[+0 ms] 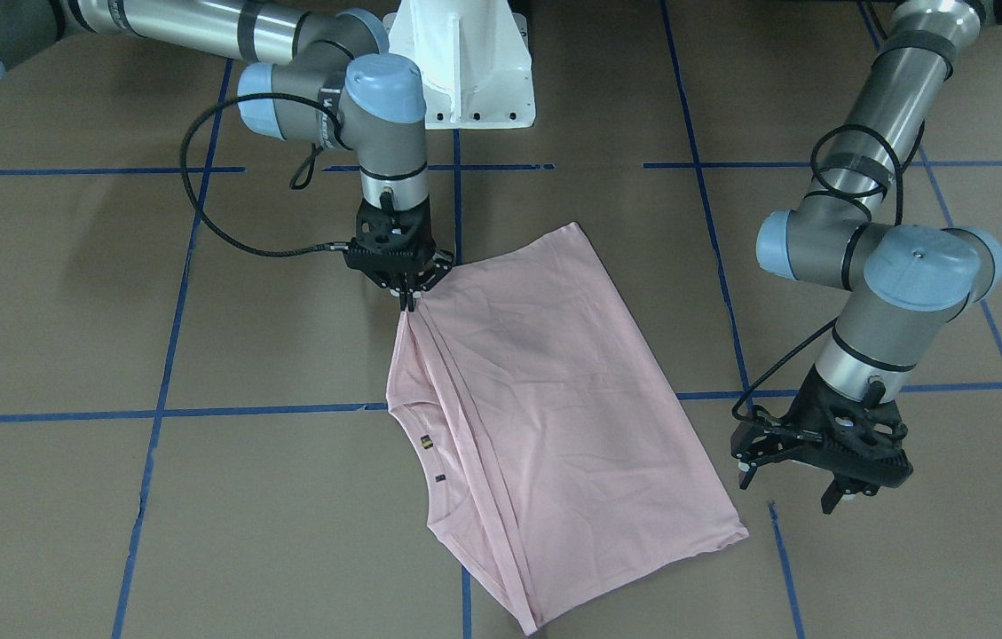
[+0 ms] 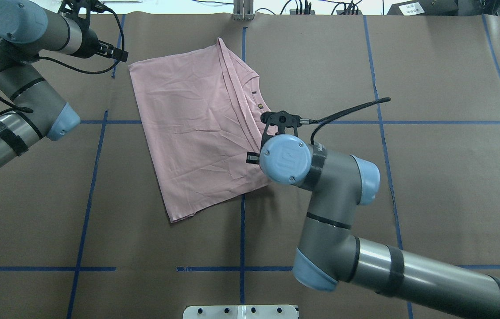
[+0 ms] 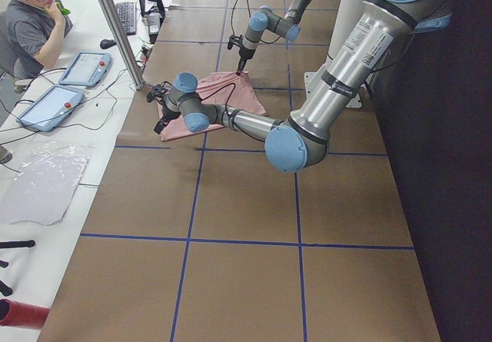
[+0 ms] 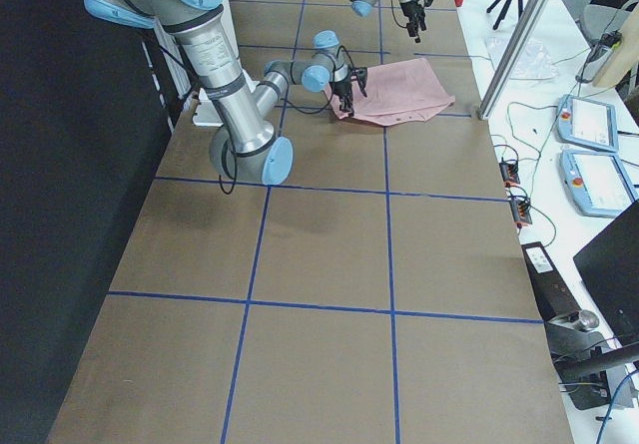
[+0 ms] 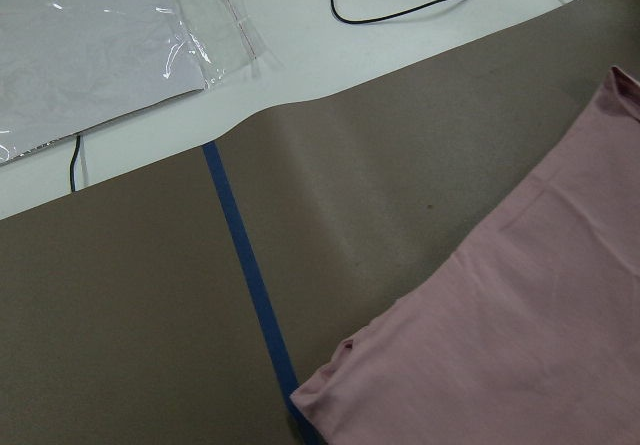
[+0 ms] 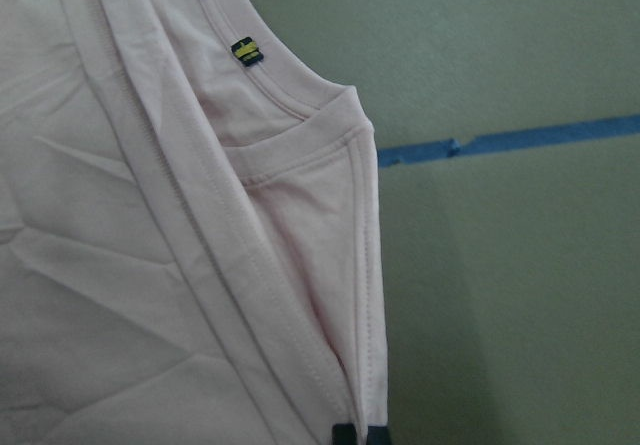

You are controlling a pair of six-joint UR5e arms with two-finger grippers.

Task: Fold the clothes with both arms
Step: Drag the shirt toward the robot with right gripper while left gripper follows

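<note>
While the pink T-shirt lies partly folded on the table, my right gripper clamps its doubled edge and my left gripper hangs nearby, jaws apart, crosswise folds seemingly left.

We're looking in on a robotics lab: two robot arms reaching over a tabletop papered brown and gridded in blue tape, an operator sitting alongside, teach pendants lying nearby.
</note>
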